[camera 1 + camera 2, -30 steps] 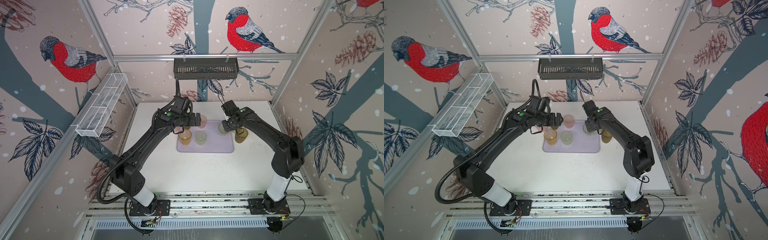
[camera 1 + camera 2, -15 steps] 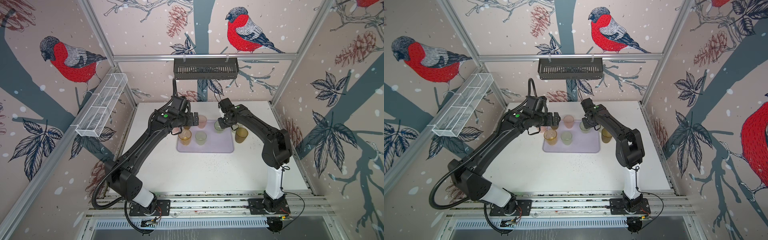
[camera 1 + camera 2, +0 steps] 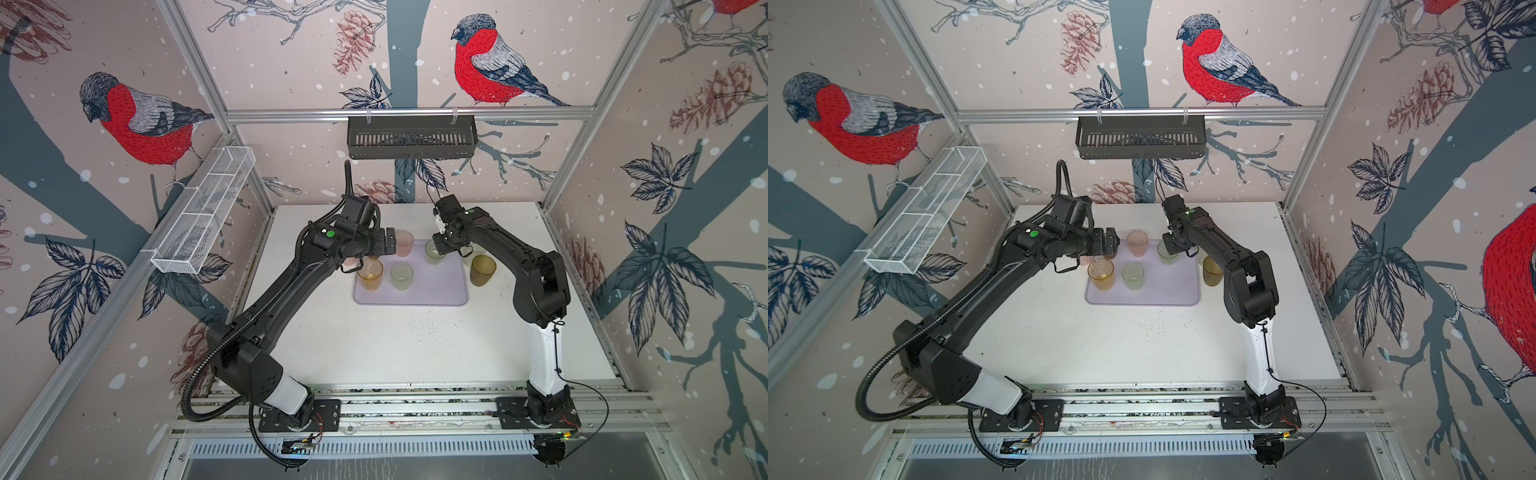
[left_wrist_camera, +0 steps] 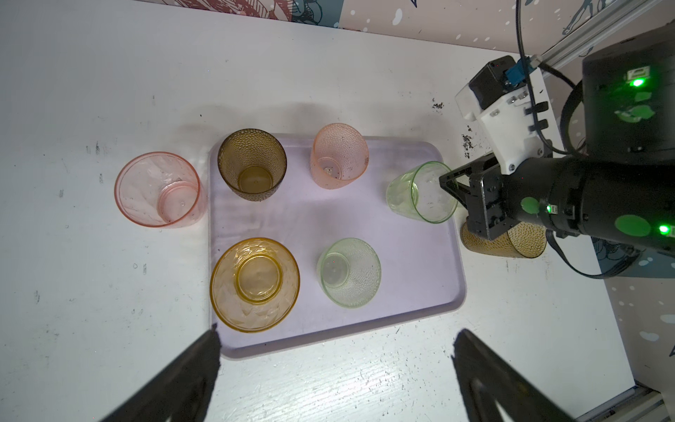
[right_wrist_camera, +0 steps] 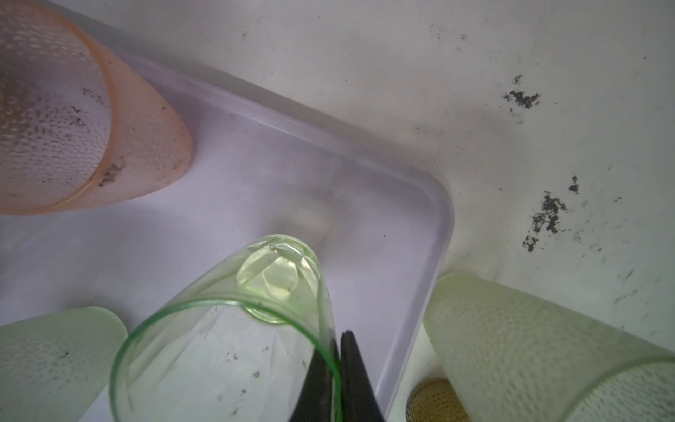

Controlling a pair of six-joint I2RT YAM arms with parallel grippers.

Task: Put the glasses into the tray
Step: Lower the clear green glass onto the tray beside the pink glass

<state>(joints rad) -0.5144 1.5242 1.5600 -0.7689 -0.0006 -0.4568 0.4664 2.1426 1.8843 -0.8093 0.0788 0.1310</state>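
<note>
Since a second earlier the left gripper (image 4: 336,350) had stayed spread wide and empty above the tray (image 4: 420,263), while the right gripper (image 5: 338,350), pinched on the rim of the bright green glass (image 4: 420,192), had carried it farther over the tray's far right corner.

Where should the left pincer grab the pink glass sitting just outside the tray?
Probably pinch the rim wall of the pink glass from above, one finger inside: it stands upright, mouth open. Use the side facing away from the tray, since the brown glass crowds the near side.
</note>
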